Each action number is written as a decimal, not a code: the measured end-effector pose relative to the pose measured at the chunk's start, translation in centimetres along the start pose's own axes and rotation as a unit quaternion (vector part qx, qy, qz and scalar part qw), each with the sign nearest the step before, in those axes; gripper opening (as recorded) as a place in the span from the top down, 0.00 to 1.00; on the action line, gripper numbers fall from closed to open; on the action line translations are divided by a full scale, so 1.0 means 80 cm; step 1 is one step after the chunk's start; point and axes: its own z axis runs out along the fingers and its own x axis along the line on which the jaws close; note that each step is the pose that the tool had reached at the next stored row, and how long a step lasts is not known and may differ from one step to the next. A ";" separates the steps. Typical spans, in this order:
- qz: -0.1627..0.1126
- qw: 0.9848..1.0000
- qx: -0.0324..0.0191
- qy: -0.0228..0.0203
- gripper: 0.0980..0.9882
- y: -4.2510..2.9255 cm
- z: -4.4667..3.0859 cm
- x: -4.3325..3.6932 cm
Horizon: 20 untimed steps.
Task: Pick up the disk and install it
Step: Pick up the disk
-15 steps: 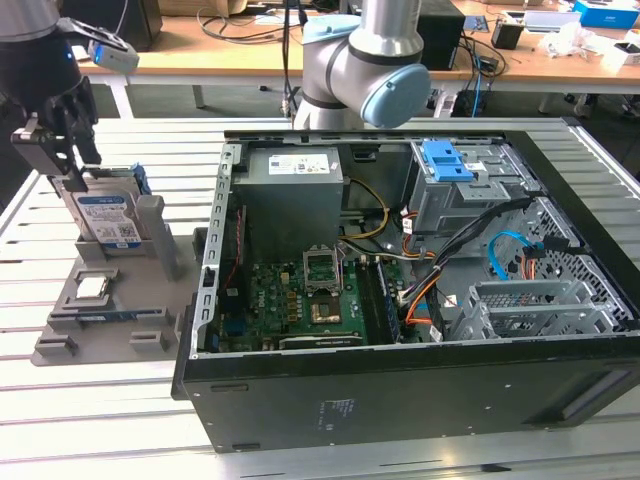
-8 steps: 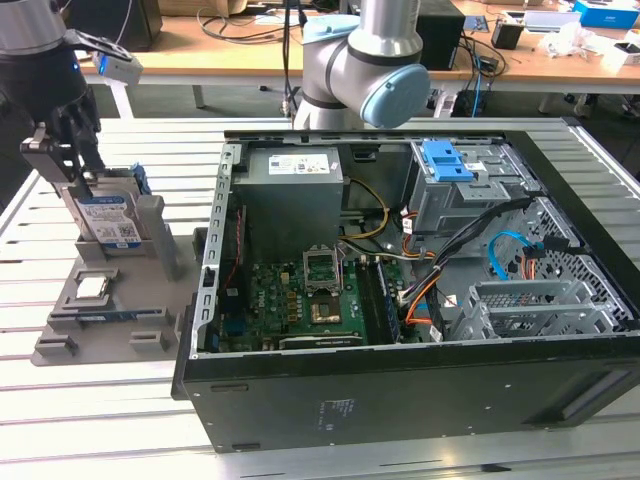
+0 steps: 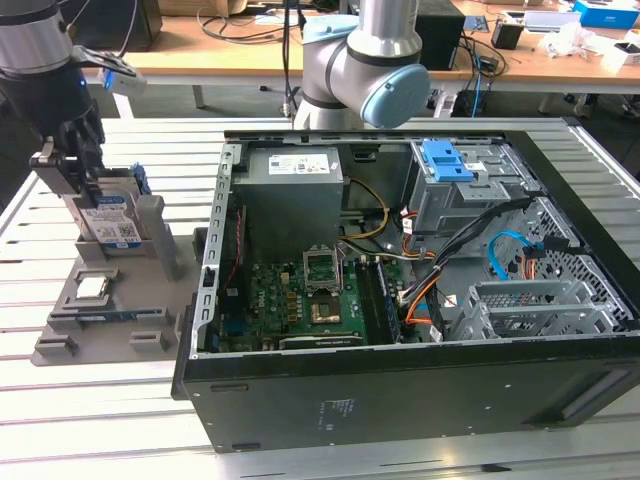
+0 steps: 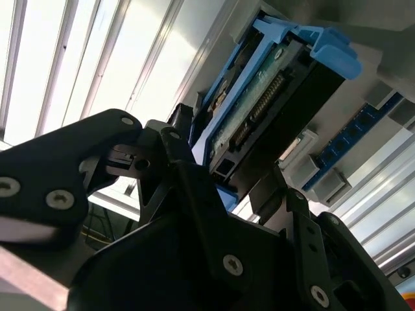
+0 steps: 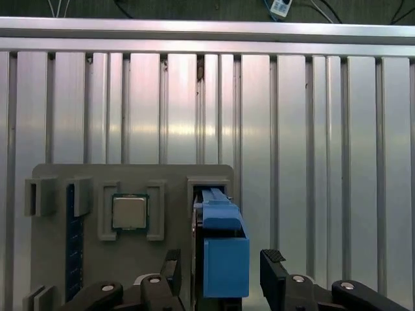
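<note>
Found the holder (image 3: 150, 295) on the slatted table (image 3: 100, 420) at the exterior view's left, with the open computer case (image 3: 400, 390) just beside it to the right. Saw the disk (image 3: 110, 222) standing on edge in the holder's slot, straddled by the gripper (image 5: 220, 272) (a gap on one side, in the first wrist view). Noted the chip (image 3: 92, 288) lying in a recess nearer the camera than the disk. Inside the case, spotted the power supply (image 3: 290, 175) far left, the motherboard (image 3: 300, 300) before it, and the drive cage (image 3: 470, 190) far right.

Slatted aluminium table (image 3: 100, 420), cluttered desk (image 3: 220, 60) behind.
</note>
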 end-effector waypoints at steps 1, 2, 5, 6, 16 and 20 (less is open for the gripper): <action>0.000 1.000 0.000 0.000 0.44 -0.0003 0.0003 0.000; 0.000 1.000 0.000 0.000 0.44 -0.0007 0.0007 0.000; -0.001 1.000 0.000 0.000 0.44 -0.0009 0.0052 0.000; -0.001 1.000 0.000 0.000 0.44 -0.0010 0.0079 0.000; -0.001 1.000 0.000 0.000 0.59 -0.0011 0.0095 0.000; -0.001 1.000 0.000 0.000 0.70 -0.0011 0.0099 0.000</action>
